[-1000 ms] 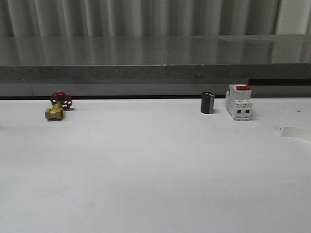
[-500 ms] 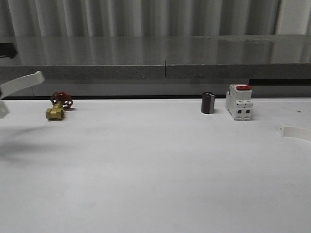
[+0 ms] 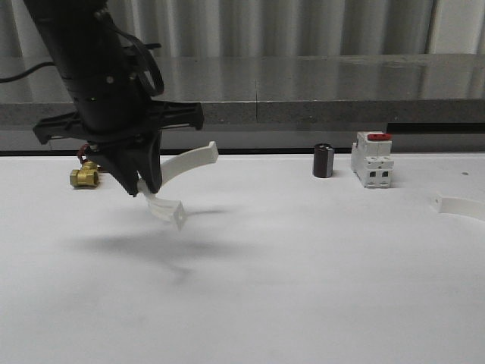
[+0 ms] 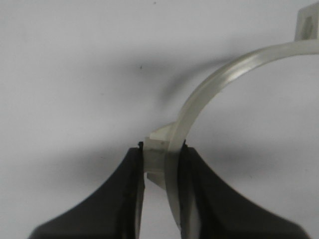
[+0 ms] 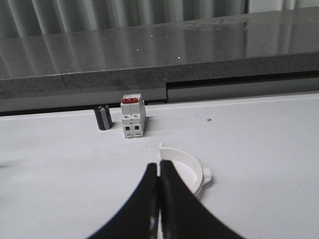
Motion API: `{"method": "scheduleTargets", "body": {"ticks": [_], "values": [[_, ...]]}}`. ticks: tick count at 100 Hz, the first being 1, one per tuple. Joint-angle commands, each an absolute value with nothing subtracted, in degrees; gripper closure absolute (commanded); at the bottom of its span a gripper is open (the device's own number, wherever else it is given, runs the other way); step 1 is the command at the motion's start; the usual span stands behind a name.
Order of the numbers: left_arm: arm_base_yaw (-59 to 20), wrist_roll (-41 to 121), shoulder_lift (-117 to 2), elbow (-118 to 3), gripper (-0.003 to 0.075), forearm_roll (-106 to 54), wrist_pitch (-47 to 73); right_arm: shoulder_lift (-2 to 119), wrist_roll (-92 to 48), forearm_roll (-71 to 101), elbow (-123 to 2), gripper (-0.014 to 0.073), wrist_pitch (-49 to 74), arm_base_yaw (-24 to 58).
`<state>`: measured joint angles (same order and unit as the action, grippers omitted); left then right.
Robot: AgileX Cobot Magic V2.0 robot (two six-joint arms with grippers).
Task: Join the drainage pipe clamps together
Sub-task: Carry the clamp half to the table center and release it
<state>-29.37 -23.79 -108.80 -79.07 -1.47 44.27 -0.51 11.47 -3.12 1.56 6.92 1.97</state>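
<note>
The left gripper [image 3: 144, 184] hangs above the white surface [image 3: 242, 288] toward its left side, clamped on one white plastic semicircular clamp half [image 3: 178, 186], which is carried in the air with one end tab pointing down toward the surface and the other up and to the right. In the left wrist view the fingers [image 4: 197, 199] pinch the band [image 4: 214, 89] right at its small side lug, so the hold sits on a thin, curved strip. That is the first risk: such a narrow grip lets the half-ring pivot between the pads, and any tilt would put its tabs out of line with the mate.

The second white plastic half-ring [image 5: 187, 169] lies flat on the surface far to the right, well apart from the carried one. In the right wrist view the right gripper [image 5: 159, 199] has its jaws pressed together on nothing, with this half-ring just beyond them. If it is gripped poorly, the half-ring could slide away under contact.

The white boxy breaker with the red top [image 3: 372, 161] and the small dark cylinder [image 3: 323, 161] stand near the resting half; a wide approach could knock them. The brass valve with the red handle [image 3: 87, 173] sits just behind the left arm.
</note>
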Motion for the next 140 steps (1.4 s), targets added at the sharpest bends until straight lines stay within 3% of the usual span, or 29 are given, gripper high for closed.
{"method": "scheduleTargets", "body": {"ticks": [1,109,121,128,140], "values": [[-30.1,-28.7,-107.4,-81.0,0.0740,0.6,41.8,-1.8,11.0,-3.3,0.7,0.0641,2.1,1.6],[-32.2,-34.3,-116.6,-84.5,0.0734,-0.6,42.8,-1.8,11.0,-3.3,0.7,0.0641,2.1,1.6],[-32.2,-34.3,-116.6,-85.6,0.0609,-0.6,44.0,-1.8,11.0,-3.3,0.7,0.0641,2.1,1.6],[-32.2,-33.7,-116.6,-86.6,0.0466,-0.6,44.5,-1.8,11.0,-3.3,0.7,0.0641,2.1,1.6],[-32.2,-32.8,-116.5,-88.8,0.0153,-0.6,46.7,-1.8,11.0,-3.3,0.7,0.0641,2.1,1.6]]}}
